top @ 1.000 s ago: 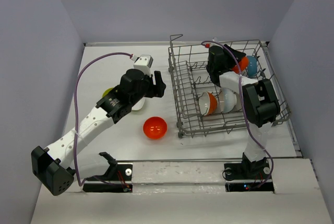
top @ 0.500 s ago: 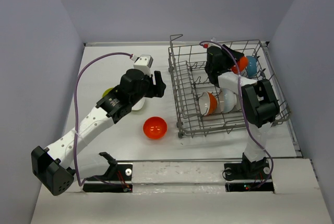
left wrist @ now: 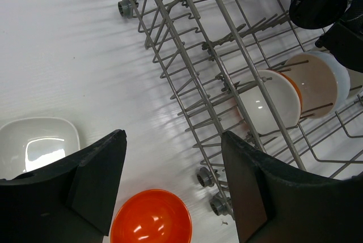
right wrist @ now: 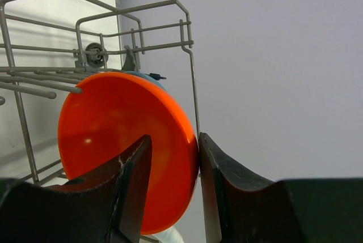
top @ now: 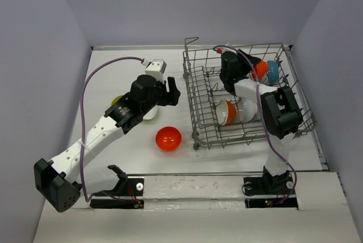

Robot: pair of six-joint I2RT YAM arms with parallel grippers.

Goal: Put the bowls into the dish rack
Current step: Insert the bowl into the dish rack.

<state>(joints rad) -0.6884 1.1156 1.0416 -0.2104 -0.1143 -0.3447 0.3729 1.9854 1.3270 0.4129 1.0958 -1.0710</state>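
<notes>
Orange bowl (right wrist: pixel 113 141): its rim is between the part-open fingers of my right claw (right wrist: pixel 172 158), one finger on each side of the wall (the bowl stands on edge). Location: far right corner of the rack (top: pixel 195 107), just in front of a blue bowl (top: pixel 274 72), which the wrist view almost wholly hides.

My left claw (left wrist: pixel 170 141) is spread wide and holds nothing. It hangs above the table (top: pixel 113 73), just left of the rack. Below it lie a square white bowl (left wrist: pixel 39 144) and a second orange bowl (left wrist: pixel 150 217), both mouth up, apart from each other and outside the rack. A yellow-green bowl (top: pixel 116 100) shows only as a sliver beside my left arm.

Rack contents, near end: at least three pale bowls (left wrist: pixel 272 104) on edge among the tines, side by side, with an orange edge showing between two of them.
</notes>
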